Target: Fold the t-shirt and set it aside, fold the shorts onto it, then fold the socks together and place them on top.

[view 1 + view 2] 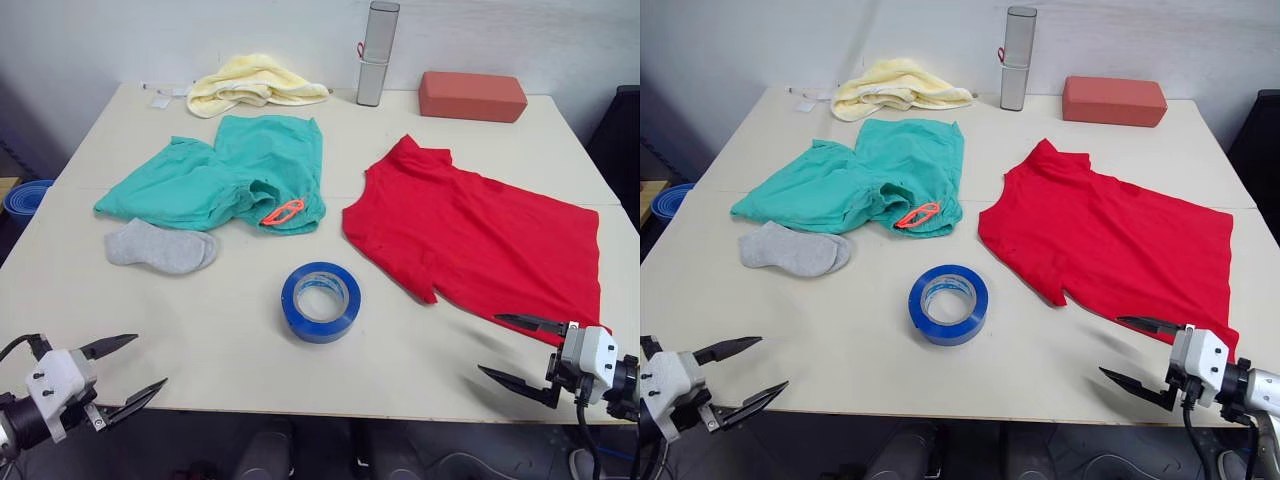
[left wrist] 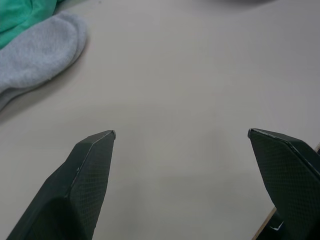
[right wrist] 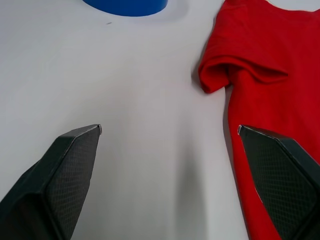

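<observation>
The red t-shirt [image 1: 480,235] lies spread flat on the right half of the table. Teal-green shorts [image 1: 225,175] with an orange drawstring loop [image 1: 282,212] lie rumpled at the left centre. The grey socks [image 1: 160,246] rest just in front of the shorts, touching their hem. My left gripper [image 1: 128,368] hangs open at the table's front left corner, empty, with the socks [image 2: 37,52] ahead of it. My right gripper [image 1: 505,348] is open at the front right edge, empty, close to the t-shirt's near sleeve [image 3: 240,72].
A roll of blue tape [image 1: 321,301] sits front centre between the garments. Along the back edge are a pale yellow towel [image 1: 252,82], an upright grey cylinder [image 1: 377,53] and a red-brown block [image 1: 471,96]. A blue bowl-like object [image 1: 24,196] sits off the table's left.
</observation>
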Action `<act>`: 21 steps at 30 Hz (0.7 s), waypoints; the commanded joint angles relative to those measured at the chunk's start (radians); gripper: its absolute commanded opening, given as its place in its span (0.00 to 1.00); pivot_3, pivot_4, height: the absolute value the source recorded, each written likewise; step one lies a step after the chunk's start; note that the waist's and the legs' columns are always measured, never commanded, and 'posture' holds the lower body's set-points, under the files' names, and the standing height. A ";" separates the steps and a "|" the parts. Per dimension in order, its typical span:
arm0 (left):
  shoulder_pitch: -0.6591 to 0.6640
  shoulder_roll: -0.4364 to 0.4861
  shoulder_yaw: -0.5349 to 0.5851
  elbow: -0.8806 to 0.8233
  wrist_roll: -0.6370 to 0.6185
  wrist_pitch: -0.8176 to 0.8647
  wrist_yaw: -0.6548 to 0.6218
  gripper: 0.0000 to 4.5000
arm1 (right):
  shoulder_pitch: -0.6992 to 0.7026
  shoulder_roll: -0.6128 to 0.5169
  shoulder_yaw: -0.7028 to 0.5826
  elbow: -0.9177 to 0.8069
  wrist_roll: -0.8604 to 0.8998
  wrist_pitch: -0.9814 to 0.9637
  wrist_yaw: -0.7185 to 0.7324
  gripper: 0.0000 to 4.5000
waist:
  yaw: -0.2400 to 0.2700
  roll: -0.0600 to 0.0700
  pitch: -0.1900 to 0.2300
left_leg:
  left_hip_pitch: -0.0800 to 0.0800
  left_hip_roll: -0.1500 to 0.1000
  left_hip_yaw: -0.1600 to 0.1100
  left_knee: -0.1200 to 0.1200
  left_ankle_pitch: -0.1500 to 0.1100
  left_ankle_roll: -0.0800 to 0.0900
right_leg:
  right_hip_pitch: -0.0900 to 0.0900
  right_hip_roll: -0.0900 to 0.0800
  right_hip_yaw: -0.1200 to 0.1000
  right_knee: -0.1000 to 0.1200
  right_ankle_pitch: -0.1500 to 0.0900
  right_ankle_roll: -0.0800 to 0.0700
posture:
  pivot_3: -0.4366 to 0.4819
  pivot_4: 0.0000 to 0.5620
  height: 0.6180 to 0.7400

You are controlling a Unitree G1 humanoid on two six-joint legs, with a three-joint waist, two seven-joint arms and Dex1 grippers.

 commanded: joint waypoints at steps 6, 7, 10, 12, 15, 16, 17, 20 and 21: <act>-0.001 -0.004 -0.024 -0.111 -0.093 0.125 0.007 0.99 | 0.050 0.007 -0.027 -0.045 0.020 -0.003 -0.016 1.00 | 0.000 0.000 0.000 | 0.000 0.000 0.000 0.000 0.000 0.000 | 0.000 0.000 0.000 0.000 0.000 0.000 | 0.48 0.27 1.00; 0.002 -0.001 -0.026 -0.118 -0.108 0.146 0.000 0.99 | 0.053 0.008 -0.028 -0.049 0.021 -0.001 -0.020 1.00 | -0.001 0.001 0.000 | 0.000 0.000 0.000 0.000 0.000 0.000 | 0.000 0.000 0.000 0.000 0.000 0.000 | 0.48 0.27 1.00; 0.032 0.029 -0.028 -0.164 -0.195 0.252 -0.058 0.99 | 0.064 0.004 -0.061 -0.035 0.023 0.005 -0.048 1.00 | -0.002 0.001 -0.001 | 0.000 0.000 0.000 0.000 0.000 0.000 | 0.000 0.000 0.000 0.000 0.000 0.000 | 0.48 0.27 1.00; 0.044 0.039 -0.039 -0.220 -0.257 0.313 -0.078 0.99 | 0.076 -0.003 -0.087 -0.017 0.020 0.007 -0.063 1.00 | -0.002 0.002 -0.001 | 0.000 0.000 0.000 0.001 0.000 0.000 | 0.000 0.000 0.000 0.000 0.000 0.000 | 0.48 0.27 1.00; -0.002 0.021 -0.067 -0.297 -0.326 0.358 -0.052 0.99 | 0.102 -0.011 -0.116 -0.014 0.012 0.024 -0.079 1.00 | 0.002 0.003 -0.002 | 0.000 0.000 0.000 0.001 0.000 0.000 | 0.001 0.000 0.000 0.000 0.000 0.000 | 0.48 0.27 1.00; -0.022 0.012 -0.079 -0.318 -0.341 0.364 -0.041 0.99 | 0.112 -0.013 -0.123 -0.017 0.007 0.030 -0.083 1.00 | 0.003 0.003 -0.002 | 0.000 0.000 0.000 0.001 0.000 0.000 | 0.001 0.000 0.000 0.000 0.000 0.000 | 0.48 0.27 1.00; -0.039 0.002 -0.095 -0.338 -0.355 0.368 -0.031 0.99 | 0.121 -0.014 -0.130 -0.019 0.002 0.037 -0.091 1.00 | 0.004 0.004 -0.002 | 0.000 0.000 0.000 0.001 0.000 0.000 | 0.001 0.000 0.000 0.000 0.000 0.000 | 0.48 0.27 1.00; -0.068 -0.020 -0.118 -0.363 -0.358 0.358 -0.015 0.99 | 0.137 -0.013 -0.138 -0.035 -0.002 0.056 -0.108 1.00 | 0.004 0.006 -0.004 | 0.000 0.000 0.000 0.001 0.000 0.000 | 0.001 0.000 0.000 0.001 0.000 0.000 | 0.48 0.27 1.00; -0.076 -0.031 -0.117 -0.365 -0.362 0.356 -0.004 0.99 | 0.144 -0.011 -0.135 -0.052 0.003 0.063 -0.109 1.00 | 0.004 0.008 -0.005 | 0.000 0.000 0.000 0.001 0.000 0.000 | 0.001 0.000 0.000 0.001 0.000 0.000 | 0.48 0.27 1.00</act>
